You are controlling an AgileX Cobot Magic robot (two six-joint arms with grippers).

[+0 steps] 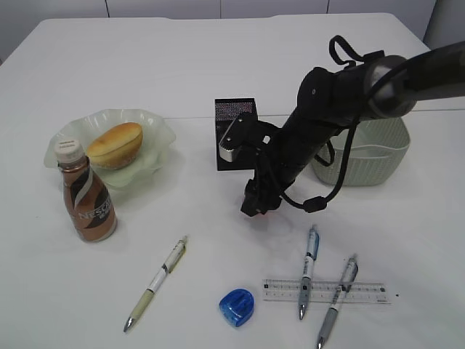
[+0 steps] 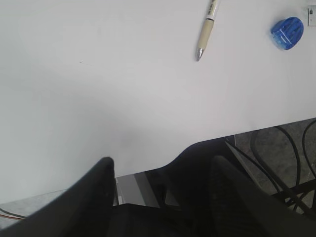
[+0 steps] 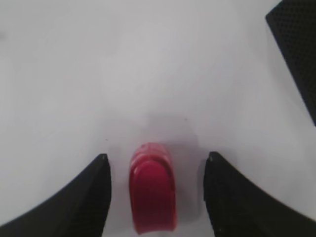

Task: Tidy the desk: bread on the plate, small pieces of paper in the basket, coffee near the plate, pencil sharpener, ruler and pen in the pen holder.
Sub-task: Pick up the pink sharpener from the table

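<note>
My right gripper is open and low over the table, one finger on each side of a red pencil sharpener. In the exterior view the gripper is in front of the black mesh pen holder. A blue sharpener, a clear ruler and three pens lie along the front. The bread lies on the pale green plate, with the coffee bottle upright beside it. My left gripper is open and empty at the table's edge. No paper pieces show.
A grey-green basket stands at the right, partly behind my right arm. The left wrist view shows the beige pen, the blue sharpener, and cables below the table edge.
</note>
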